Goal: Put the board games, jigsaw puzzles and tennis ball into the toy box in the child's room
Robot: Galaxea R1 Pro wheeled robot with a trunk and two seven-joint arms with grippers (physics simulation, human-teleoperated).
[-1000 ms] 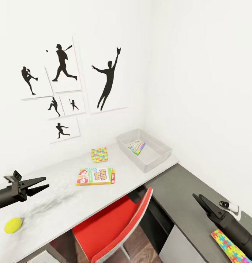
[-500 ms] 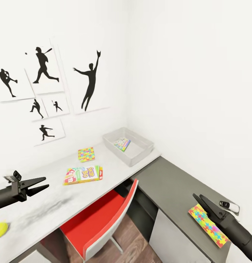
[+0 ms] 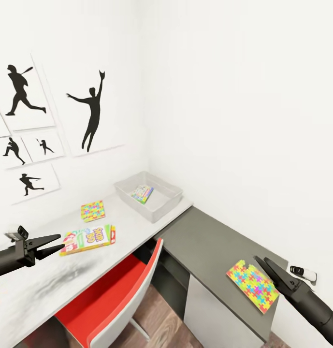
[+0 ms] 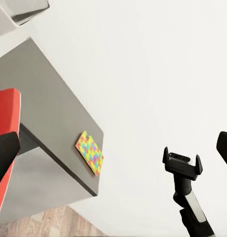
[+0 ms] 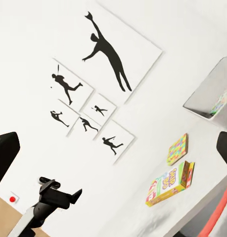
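Observation:
The grey toy box (image 3: 162, 207) stands at the far end of the pale table (image 3: 40, 285) with one blue board game (image 3: 142, 194) inside it. A long board game (image 3: 88, 239) and a jigsaw puzzle (image 3: 93, 210) lie flat on the table. The other jigsaw puzzle (image 3: 252, 285) lies on the dark lower section (image 3: 209, 241), just left of my right gripper (image 3: 260, 259). That gripper is open and empty. My left gripper (image 3: 61, 242) hovers open beside the long game. The tennis ball and the bed are out of view.
A red chair (image 3: 113, 295) is tucked under the table. White drawer fronts (image 3: 209, 316) sit below the dark section, above a wood floor. Black baseball pictures (image 3: 91, 111) hang on the left wall; a bare white wall runs along the right.
The camera has turned right, so the whole scene slid left. The tennis ball left the picture at the left and the puzzle on the dark section came fully into view. Both grippers look unchanged.

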